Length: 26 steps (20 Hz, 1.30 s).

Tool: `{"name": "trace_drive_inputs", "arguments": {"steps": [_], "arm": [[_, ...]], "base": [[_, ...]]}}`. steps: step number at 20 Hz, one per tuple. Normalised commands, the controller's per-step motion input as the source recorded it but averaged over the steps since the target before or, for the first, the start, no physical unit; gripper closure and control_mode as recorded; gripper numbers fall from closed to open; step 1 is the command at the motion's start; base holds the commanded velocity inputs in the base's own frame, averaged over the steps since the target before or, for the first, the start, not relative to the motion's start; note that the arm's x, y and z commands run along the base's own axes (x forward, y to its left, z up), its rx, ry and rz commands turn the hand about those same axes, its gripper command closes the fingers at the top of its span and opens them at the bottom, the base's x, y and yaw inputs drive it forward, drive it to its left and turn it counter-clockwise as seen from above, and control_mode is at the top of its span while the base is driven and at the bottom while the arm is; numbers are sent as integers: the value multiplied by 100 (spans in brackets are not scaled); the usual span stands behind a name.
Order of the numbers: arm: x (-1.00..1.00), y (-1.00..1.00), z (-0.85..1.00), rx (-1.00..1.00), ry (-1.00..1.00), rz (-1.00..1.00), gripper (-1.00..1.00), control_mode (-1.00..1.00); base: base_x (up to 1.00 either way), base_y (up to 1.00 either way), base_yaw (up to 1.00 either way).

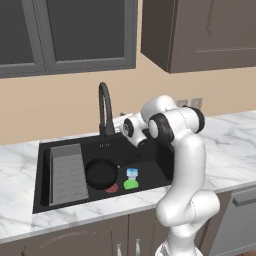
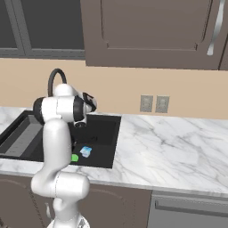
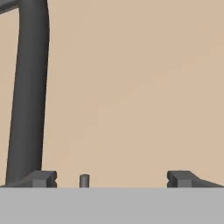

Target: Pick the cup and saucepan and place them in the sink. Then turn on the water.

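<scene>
White arm segments fill the foreground of both base views, raised over the front edge of the marble tabletop (image 1: 20, 160). Its tool (image 3: 111, 179) is seen held up by the black faucet (image 1: 104, 111), the two finger tips (image 3: 43, 178) set wide apart with nothing between them and the tan wall ahead. A small dark upright pin (image 3: 84, 180) is seen low between the tips.

Inside the black sink (image 1: 45, 150), a grey ribbed rack (image 1: 67, 172) is set along the left side. The black saucepan (image 1: 101, 173) is seen lying on the basin floor, touching a red drain (image 1: 112, 188). Just beside it to the right is the green cup (image 1: 131, 184), with a pale blue patch (image 1: 132, 173) above it. Open tabletop stretches right of the sink.
</scene>
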Motion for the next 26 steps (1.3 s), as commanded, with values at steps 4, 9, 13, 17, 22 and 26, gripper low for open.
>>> {"name": "trace_drive_inputs", "arguments": {"steps": [4, 9, 13, 17, 22, 26], "arm": [[13, 0, -15, 0, -5, 0, -100, -100], [10, -3, -36, 0, -4, 0, -100, -100], [29, -2, -23, 0, 0, 0, -100, -100], [41, 0, -8, 0, 0, -4, -100, -100], [43, 8, 0, 0, 1, -7, -100, -100], [54, 0, 0, 0, 9, -4, -100, -100]], "base": [[0, 0, 0], [0, 0, 0], [0, 0, 0], [0, 0, 0], [0, 0, 0], [0, 0, 0]]}}
